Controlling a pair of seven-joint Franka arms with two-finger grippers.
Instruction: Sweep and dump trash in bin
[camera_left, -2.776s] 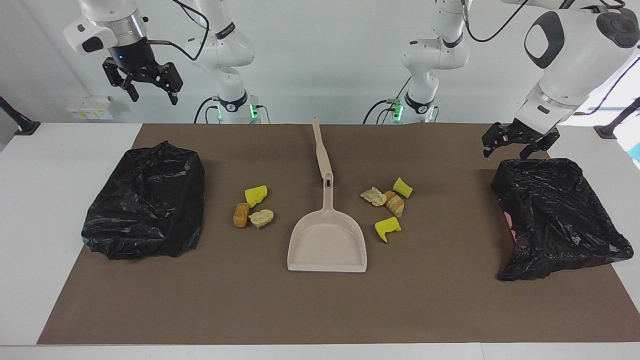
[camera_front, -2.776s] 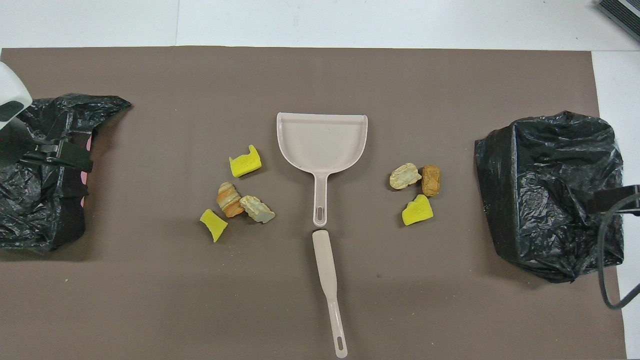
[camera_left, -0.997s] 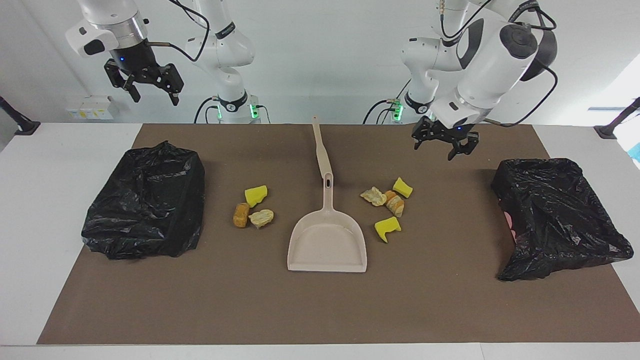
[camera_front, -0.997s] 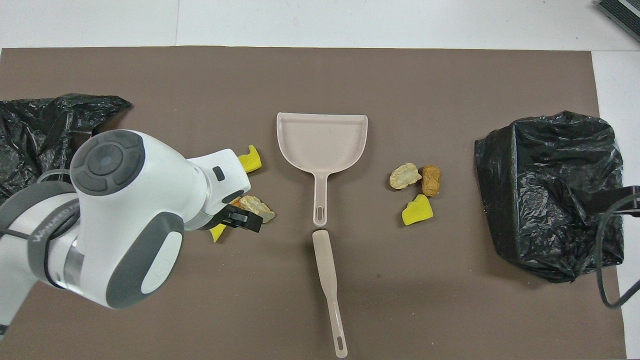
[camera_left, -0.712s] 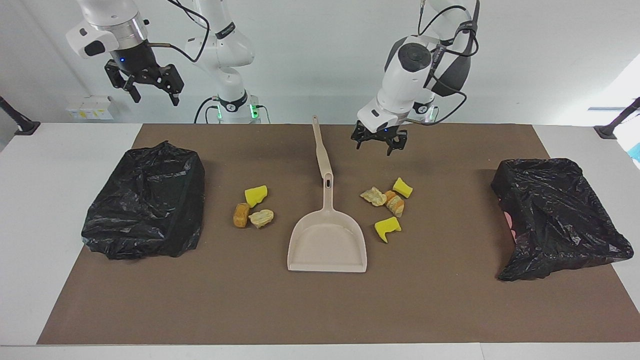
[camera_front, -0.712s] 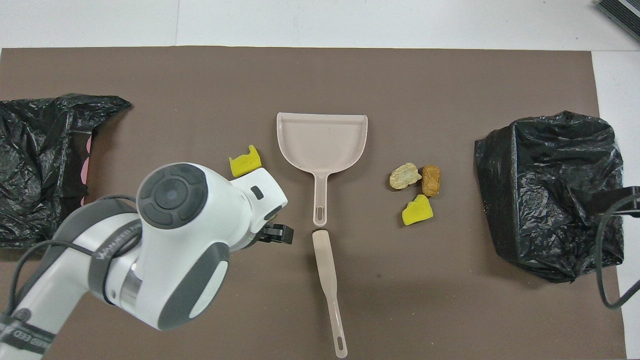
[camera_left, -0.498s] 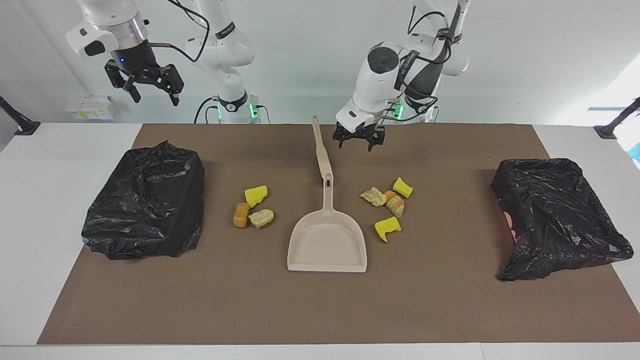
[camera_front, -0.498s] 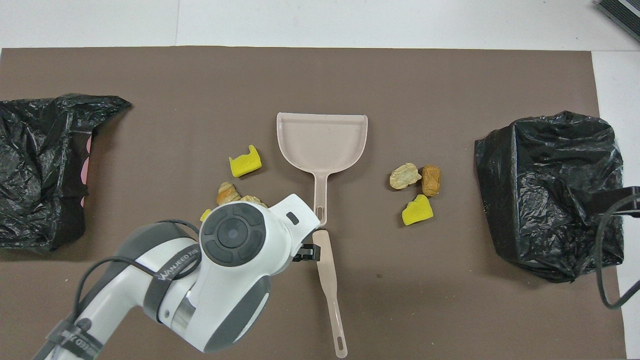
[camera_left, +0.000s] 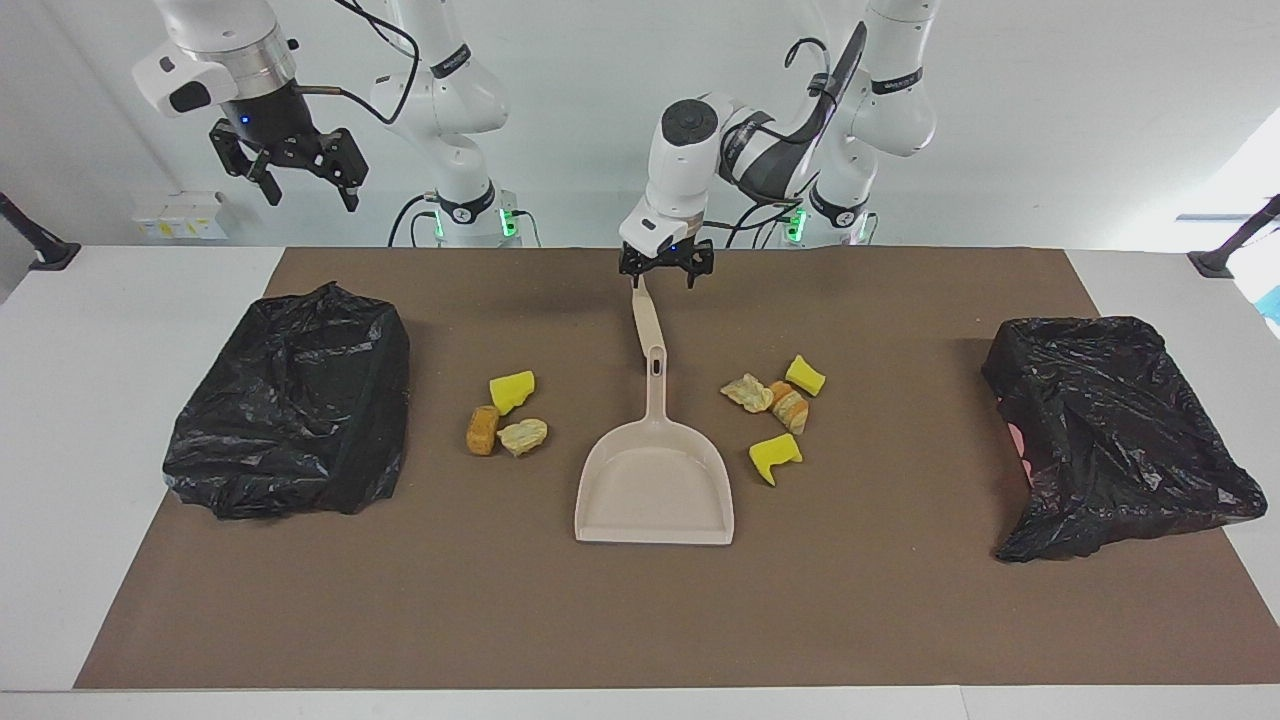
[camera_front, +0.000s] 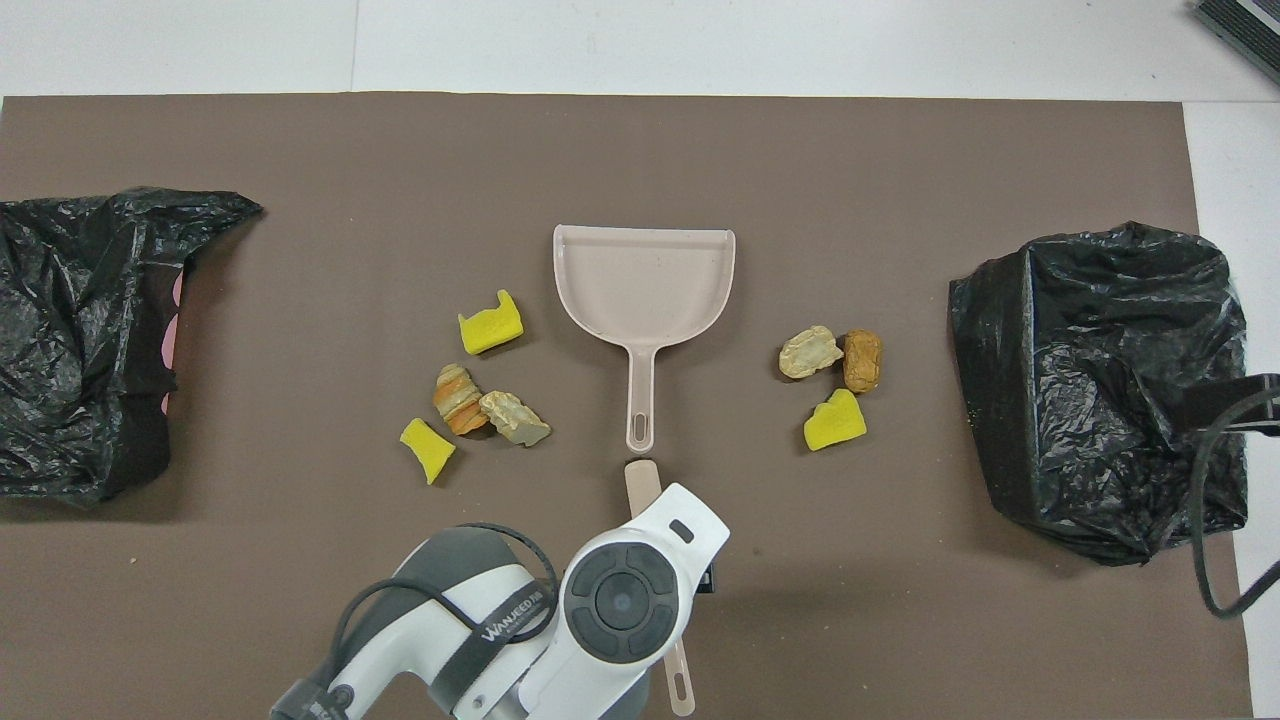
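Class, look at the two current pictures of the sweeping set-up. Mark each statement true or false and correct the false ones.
1. The dustpan holds a piece of trash. False: its tray holds nothing; all seven pieces lie on the brown mat.
2. The left gripper is over the beige scraper that lies in line with the dustpan's handle. True.
3. Four pieces of trash lie beside the dustpan toward the left arm's end. True.
4. The right gripper is shut on a yellow sponge. False: it is open, raised and holds nothing.
5. A black bin bag sits at only one end of the mat. False: there is one at each end.
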